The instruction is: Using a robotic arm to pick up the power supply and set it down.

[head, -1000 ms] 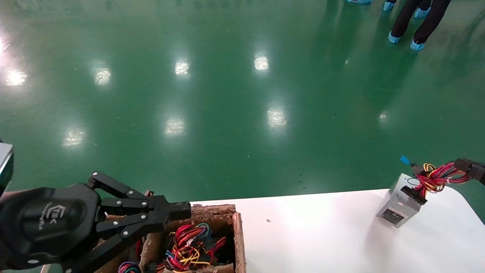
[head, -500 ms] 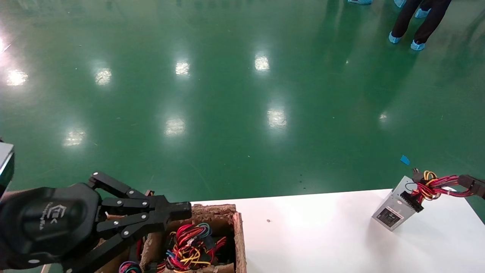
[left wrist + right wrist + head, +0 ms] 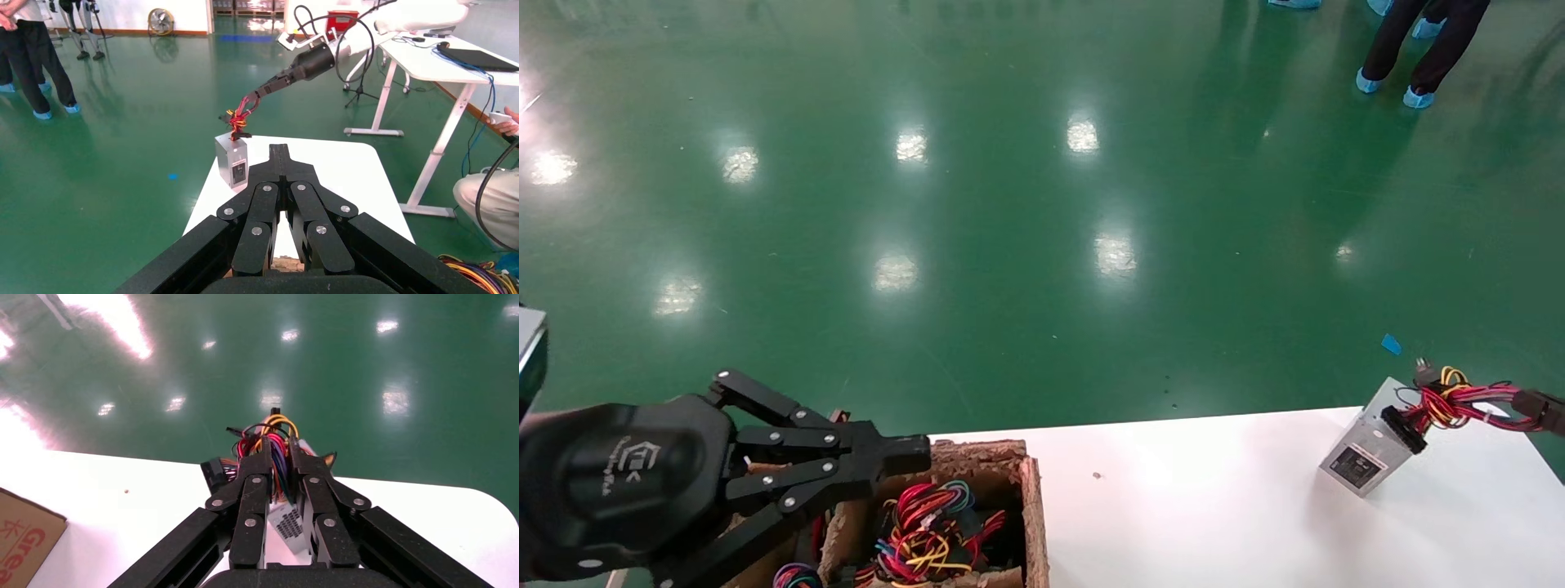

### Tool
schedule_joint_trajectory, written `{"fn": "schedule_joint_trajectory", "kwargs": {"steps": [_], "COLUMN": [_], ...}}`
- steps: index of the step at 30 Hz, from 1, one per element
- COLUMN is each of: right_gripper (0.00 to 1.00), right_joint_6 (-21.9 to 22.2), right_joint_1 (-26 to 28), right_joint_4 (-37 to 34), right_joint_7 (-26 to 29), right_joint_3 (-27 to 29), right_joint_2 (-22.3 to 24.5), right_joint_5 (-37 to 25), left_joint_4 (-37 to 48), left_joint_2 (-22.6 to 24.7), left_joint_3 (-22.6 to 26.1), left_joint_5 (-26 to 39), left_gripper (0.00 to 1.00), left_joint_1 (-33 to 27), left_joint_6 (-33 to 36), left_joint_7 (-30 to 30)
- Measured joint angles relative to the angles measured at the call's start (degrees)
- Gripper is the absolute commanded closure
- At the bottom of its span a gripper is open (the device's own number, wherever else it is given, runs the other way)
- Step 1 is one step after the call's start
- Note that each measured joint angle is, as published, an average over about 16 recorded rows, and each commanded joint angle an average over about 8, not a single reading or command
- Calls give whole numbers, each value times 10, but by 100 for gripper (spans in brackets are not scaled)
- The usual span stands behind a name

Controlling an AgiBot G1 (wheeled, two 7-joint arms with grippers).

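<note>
The power supply (image 3: pixel 1369 451), a silver-grey box with a dark label, stands tilted at the far right of the white table (image 3: pixel 1189 506), its lower end on the surface. Its red, yellow and black wires (image 3: pixel 1459 402) lead up into my right gripper (image 3: pixel 1528 401), which is shut on the bundle. In the right wrist view the wires (image 3: pixel 276 432) run between the shut fingers of the right gripper (image 3: pixel 278 450), with the box (image 3: pixel 289 522) just below. My left gripper (image 3: pixel 911 454) hangs shut and empty over the brown crate (image 3: pixel 1032 506), far from the power supply (image 3: pixel 231 162).
The crate at the table's left end holds several more tangled coloured wires (image 3: pixel 928 531). A brown cardboard box (image 3: pixel 24 545) lies farther left. Green floor lies beyond the table's edge. A person's legs (image 3: pixel 1418 49) stand far off. Another white table (image 3: pixel 440 55) stands behind.
My right gripper has lowered with the wire bundle, and the power supply has come down and shifted slightly left on the table. The left arm has not moved.
</note>
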Motion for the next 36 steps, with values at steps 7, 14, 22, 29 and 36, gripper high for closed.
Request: {"fn": "schedule_joint_trajectory", "kwargs": {"steps": [7, 14, 22, 29, 36], "right_gripper": [0, 0, 0, 0, 0], "right_joint_6": [-8, -12, -14, -19, -26], "right_joint_1": [-12, -24, -26, -12, 2], "right_joint_4": [-4, -6, 6, 32, 67], "right_joint_7": [4, 6, 0, -14, -21], "right_joint_3": [2, 5, 7, 8, 15], "right_joint_2": [8, 17, 29, 38, 41], "right_joint_5": [3, 7, 9, 11, 11], "left_joint_4": [0, 0, 0, 0, 0], "left_joint_2": [0, 0, 0, 0, 0], "left_joint_3": [0, 0, 1, 1, 1], "left_joint_5": [0, 0, 0, -1, -1], "left_gripper": [100, 100, 100, 100, 100], "left_joint_1": [0, 0, 0, 0, 0], "left_joint_6": [0, 0, 0, 0, 0], "left_joint_7": [0, 0, 0, 0, 1]}}
